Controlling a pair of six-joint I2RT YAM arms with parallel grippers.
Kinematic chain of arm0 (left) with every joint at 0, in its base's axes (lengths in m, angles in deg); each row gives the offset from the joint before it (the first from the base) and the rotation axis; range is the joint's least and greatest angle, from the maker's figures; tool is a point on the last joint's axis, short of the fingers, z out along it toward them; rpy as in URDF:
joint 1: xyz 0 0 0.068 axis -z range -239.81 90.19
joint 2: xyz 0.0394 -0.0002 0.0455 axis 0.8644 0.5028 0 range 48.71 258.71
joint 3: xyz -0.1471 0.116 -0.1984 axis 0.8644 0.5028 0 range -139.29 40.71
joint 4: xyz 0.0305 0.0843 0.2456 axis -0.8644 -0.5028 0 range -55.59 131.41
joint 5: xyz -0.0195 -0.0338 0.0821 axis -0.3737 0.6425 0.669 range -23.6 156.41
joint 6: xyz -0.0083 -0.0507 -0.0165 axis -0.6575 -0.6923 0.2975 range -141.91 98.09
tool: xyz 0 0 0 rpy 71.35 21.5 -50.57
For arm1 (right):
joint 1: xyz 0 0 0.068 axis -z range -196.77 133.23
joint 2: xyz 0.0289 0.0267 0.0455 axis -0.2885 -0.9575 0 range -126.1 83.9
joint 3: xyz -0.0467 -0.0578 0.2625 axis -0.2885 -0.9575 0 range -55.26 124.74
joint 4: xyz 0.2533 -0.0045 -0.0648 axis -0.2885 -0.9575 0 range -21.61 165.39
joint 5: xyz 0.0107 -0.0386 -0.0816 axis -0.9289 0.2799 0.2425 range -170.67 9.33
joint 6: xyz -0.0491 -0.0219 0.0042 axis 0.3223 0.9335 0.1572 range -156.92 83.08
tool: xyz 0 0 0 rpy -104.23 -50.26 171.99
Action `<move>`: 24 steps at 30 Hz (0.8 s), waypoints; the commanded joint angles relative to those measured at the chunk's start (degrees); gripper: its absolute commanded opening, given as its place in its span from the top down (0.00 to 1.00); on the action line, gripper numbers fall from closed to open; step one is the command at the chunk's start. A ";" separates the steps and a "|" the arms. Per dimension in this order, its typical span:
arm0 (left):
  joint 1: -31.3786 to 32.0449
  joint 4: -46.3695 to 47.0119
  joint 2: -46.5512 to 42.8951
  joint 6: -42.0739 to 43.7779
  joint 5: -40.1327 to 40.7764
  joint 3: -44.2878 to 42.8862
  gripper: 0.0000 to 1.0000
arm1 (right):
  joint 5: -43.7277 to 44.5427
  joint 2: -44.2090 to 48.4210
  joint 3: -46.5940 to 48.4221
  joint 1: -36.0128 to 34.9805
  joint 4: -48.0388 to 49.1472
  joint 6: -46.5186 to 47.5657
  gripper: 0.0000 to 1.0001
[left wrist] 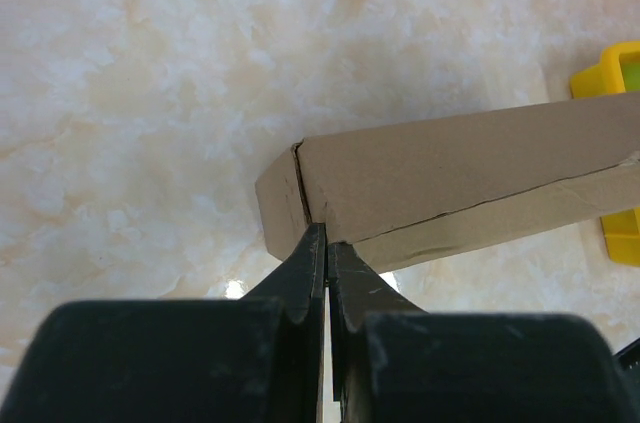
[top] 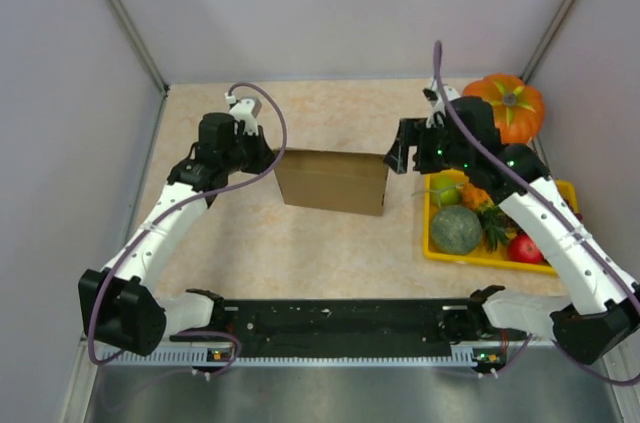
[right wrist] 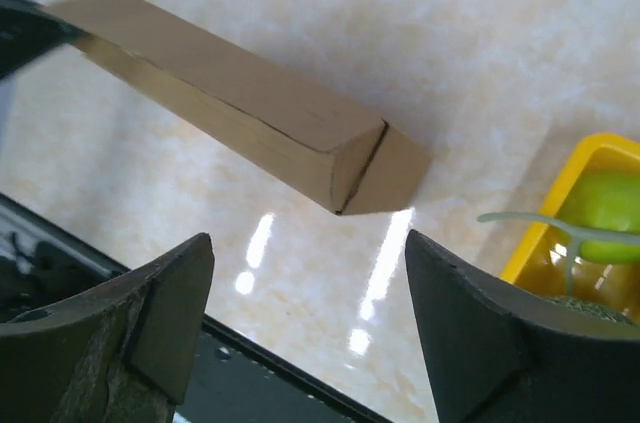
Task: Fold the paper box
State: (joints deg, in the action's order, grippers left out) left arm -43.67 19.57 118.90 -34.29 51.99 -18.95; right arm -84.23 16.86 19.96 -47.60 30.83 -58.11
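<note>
Tray: yellow tray (top: 470, 260) at the right of the tabletop (top: 300, 253), under the right arm.
Tray contents: a green melon (top: 457, 229), a red fruit (top: 525, 249), a green apple (top: 443, 191) and some leafy fruit partly hidden by the arm.
Beside tray: a pumpkin (top: 507, 105) on the tabletop just behind it.
Box: brown box (top: 333, 181), folded into a long block at mid-tabletop between the two arms, just left of the tray.
Left pincer: left pincer (left wrist: 322, 238) is clenched, fingertips against the upper edge of the box at its left end; whether card is pinched between them cannot be told.
Right pincer: right pincer (right wrist: 308, 243) is released, fingers spread wide with nothing between them, near the right end of the box and apart from it.
</note>
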 commanded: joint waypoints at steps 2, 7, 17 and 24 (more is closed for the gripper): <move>0.47 -3.65 0.38 -3.09 2.20 3.58 1.00 | -18.30 -3.34 4.94 7.60 8.93 -14.86 0.33; 0.91 -3.64 -0.58 -4.40 3.25 3.67 1.00 | -30.79 -10.90 -1.38 7.89 36.96 -36.15 0.72; 2.40 -1.80 -3.66 -6.86 6.33 5.25 1.00 | -30.90 -11.70 -20.63 7.71 54.31 -42.53 0.76; 2.40 -4.33 -9.27 -6.08 0.70 5.35 0.59 | -29.84 -12.93 -25.74 8.33 55.45 -39.72 0.76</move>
State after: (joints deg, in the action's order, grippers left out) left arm -41.42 20.05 113.59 -39.93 55.71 -13.70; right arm -114.69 3.81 -3.95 -39.84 84.73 -100.08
